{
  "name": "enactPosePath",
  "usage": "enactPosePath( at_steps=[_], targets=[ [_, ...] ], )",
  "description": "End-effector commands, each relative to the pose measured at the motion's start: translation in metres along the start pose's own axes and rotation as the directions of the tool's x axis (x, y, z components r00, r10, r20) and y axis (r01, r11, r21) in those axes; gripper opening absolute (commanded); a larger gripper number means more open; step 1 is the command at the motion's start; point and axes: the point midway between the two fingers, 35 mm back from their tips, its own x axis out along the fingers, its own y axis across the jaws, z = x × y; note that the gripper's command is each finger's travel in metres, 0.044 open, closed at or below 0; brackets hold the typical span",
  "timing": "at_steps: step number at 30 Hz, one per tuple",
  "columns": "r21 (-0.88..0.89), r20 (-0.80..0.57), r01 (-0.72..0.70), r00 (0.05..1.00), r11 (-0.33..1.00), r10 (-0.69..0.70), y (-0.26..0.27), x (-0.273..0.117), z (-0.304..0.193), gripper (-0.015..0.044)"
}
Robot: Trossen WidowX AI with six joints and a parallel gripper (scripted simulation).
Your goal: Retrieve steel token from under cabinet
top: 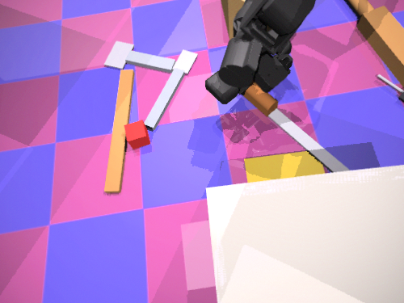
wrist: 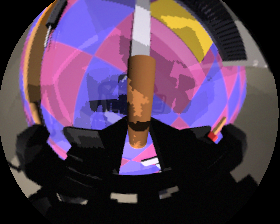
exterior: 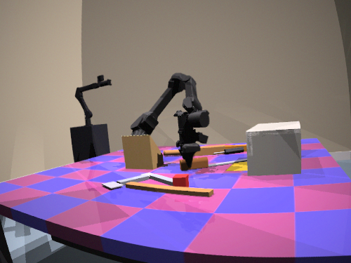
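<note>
My gripper (top: 254,90) (exterior: 189,164) (wrist: 138,118) is shut on the brown handle (top: 264,101) (exterior: 201,163) (wrist: 141,90) of a tool with a long flat grey blade (top: 303,135) (exterior: 228,163) (wrist: 141,32). The handle is low over the table, and the blade points towards the white cabinet (top: 303,230) (exterior: 274,154). In the top view the blade crosses the corner of the yellow marked area (top: 283,166) (exterior: 236,167) (wrist: 185,25) and its far end is hidden by the cabinet. Dark vent slots (wrist: 230,35) show in the wrist view. I cannot make out the token.
A red cube (top: 137,134) (exterior: 180,180) lies beside a flat wooden strip (top: 119,133) (exterior: 168,189). Pale grey bars (top: 163,98) (exterior: 137,178) lie near them. A wooden piece with a round handle (top: 384,32) (exterior: 210,149) and a thin black-handled rod (top: 389,83) (exterior: 233,151) lie across the table.
</note>
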Motion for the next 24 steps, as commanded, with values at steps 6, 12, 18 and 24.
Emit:
enactPosePath(
  at_steps=[6,12,18,24],
  targets=[
    [0.0,0.003,0.004,1.0,1.0,-0.004,-0.01,-0.001,-0.006,0.0],
    [0.0,0.003,0.004,1.0,1.0,-0.004,-0.016,-0.001,-0.01,0.0],
    [0.0,0.002,0.004,1.0,1.0,-0.004,-0.021,-0.001,-0.015,0.0],
    [0.0,0.002,0.005,1.0,1.0,-0.005,-0.027,-0.001,-0.019,0.0]
  ],
)
